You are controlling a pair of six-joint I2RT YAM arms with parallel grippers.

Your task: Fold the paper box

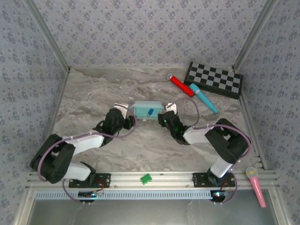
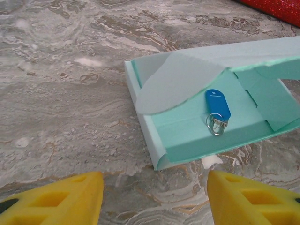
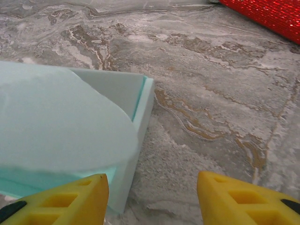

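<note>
A pale blue paper box (image 1: 147,109), partly folded into an open tray, sits mid-bench directly between the two arms, probably so each arm can work one end. Seen from the left wrist, the paper box (image 2: 187,133) has raised side walls and a rounded end flap curling over its inside, where a small blue key fob (image 2: 218,103) with a metal ring lies. The left fingers (image 2: 61,199) are spread wide and hold nothing, hovering just short of the box's near left corner. The right fingers (image 3: 243,197) are likewise wide apart and empty, set at the box's right end, where another rounded flap stands up; whether one finger touches the wall cannot be told. The end flaps look not yet tucked in. A checkerboard (image 1: 214,79) and a red marker (image 1: 181,86) lie close together at the far right of the marbled bench (image 1: 93,93).
</note>
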